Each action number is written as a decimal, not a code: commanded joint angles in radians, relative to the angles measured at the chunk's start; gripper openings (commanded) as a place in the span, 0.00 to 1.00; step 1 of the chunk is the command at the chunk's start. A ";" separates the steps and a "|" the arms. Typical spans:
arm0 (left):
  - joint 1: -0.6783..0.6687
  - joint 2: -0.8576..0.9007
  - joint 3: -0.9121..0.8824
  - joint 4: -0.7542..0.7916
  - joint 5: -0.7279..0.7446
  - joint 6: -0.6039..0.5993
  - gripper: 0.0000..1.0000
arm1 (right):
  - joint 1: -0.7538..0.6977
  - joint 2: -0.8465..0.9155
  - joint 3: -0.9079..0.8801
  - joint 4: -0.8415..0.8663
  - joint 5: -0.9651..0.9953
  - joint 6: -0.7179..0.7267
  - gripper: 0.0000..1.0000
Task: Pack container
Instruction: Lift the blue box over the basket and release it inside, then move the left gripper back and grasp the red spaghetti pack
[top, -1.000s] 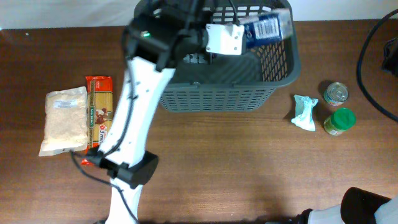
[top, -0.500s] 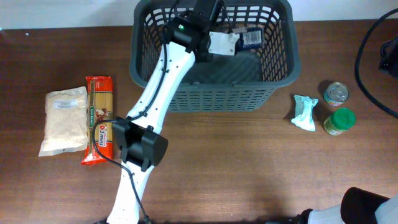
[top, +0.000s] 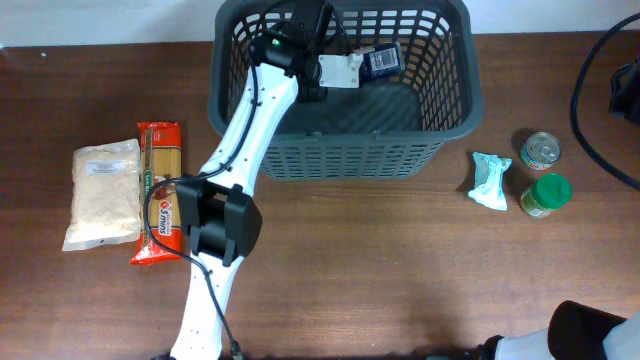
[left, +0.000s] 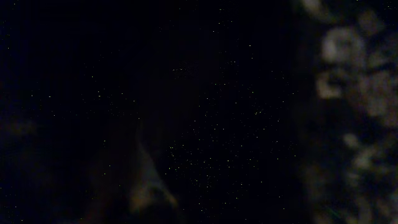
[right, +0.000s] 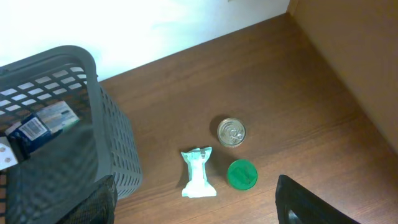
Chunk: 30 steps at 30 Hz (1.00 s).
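Overhead: left gripper (top: 358, 68) inside container (top: 455, 100) at the table's far edge, blue box (top: 384, 60) at its tip; can't tell jaw gap. Left wrist: near-black, unreadable. Right wrist: right gripper (right: 194, 186) spread wide, empty; container dark grey, slotted.

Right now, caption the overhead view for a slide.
Left gripper in the basket with a blue packet; pasta, can, jar outside.
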 joint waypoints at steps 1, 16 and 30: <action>-0.002 0.001 0.004 0.013 0.042 -0.021 0.13 | -0.007 -0.004 -0.004 0.004 -0.009 0.008 0.76; 0.021 -0.201 0.005 0.036 -0.026 -0.497 0.99 | -0.007 -0.004 -0.004 0.004 -0.055 0.007 0.76; 0.348 -0.779 -0.069 -0.120 -0.027 -0.650 0.99 | -0.008 -0.004 -0.004 0.002 -0.055 0.008 0.77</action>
